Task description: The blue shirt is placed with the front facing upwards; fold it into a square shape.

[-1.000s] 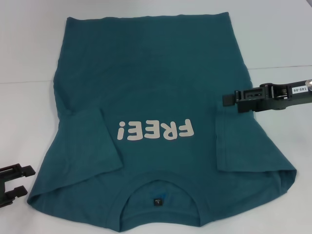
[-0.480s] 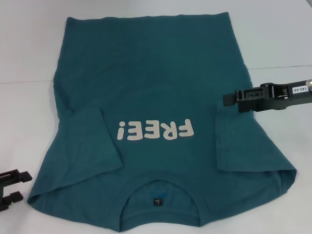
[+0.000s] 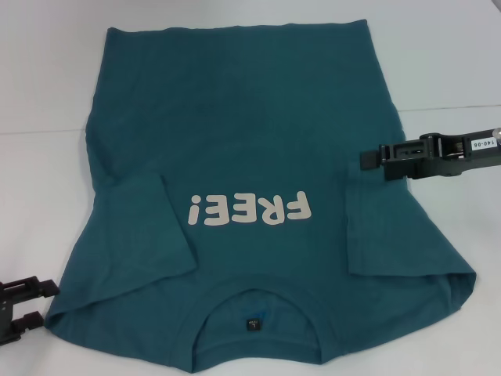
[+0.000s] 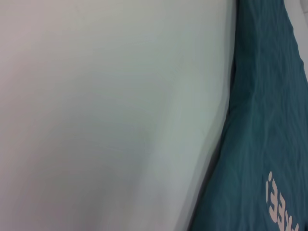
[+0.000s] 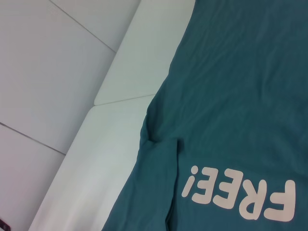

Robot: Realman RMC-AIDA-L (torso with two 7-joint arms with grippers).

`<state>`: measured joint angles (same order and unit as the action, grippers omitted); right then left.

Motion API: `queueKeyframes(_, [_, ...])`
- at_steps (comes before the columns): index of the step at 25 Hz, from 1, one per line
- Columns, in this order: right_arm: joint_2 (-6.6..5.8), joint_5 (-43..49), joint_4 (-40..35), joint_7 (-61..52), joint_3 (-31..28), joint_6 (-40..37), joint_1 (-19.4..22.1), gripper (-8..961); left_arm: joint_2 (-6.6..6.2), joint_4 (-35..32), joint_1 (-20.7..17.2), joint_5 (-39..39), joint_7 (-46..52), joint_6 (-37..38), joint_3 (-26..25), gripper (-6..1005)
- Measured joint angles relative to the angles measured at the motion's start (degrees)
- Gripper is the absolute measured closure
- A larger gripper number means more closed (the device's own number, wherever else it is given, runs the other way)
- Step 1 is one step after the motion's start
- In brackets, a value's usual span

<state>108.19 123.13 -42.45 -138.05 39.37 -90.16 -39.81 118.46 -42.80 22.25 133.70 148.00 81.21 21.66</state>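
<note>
Shirt [image 3: 243, 141] lies face-up on our worktop [image 3: 47, 94], sleeves folded in. Our right claw [image 3: 366, 159] hovers wide open over its right edge; left claw [image 3: 35, 301], parted and empty, waits beside the shoulder.

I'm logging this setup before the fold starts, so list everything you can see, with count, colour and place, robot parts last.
Dark teal-blue short-sleeved T-shirt: one, spread flat front up on the table, collar nearest the robot, both sleeves folded inward over the body.
Cream "FREE!" print: one, on the shirt's chest, between the two folded sleeves.
Small dark neck label: one, inside the collar at the near edge.
White table: one, under the shirt, with a seam line running across it.
Left gripper: one, black, low at the near left, just off the shirt's corner, fingers apart.
Right gripper: one, black, reaching in from the right above the shirt's right side.
</note>
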Motion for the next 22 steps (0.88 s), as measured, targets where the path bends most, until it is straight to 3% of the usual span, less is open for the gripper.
queueKeyframes(22, [-0.09,-0.31,0.00,0.42,-0.09,-0.03,0.63,43,-0.24,2.34,2.91,1.04,-0.37,0.59,0.95,340])
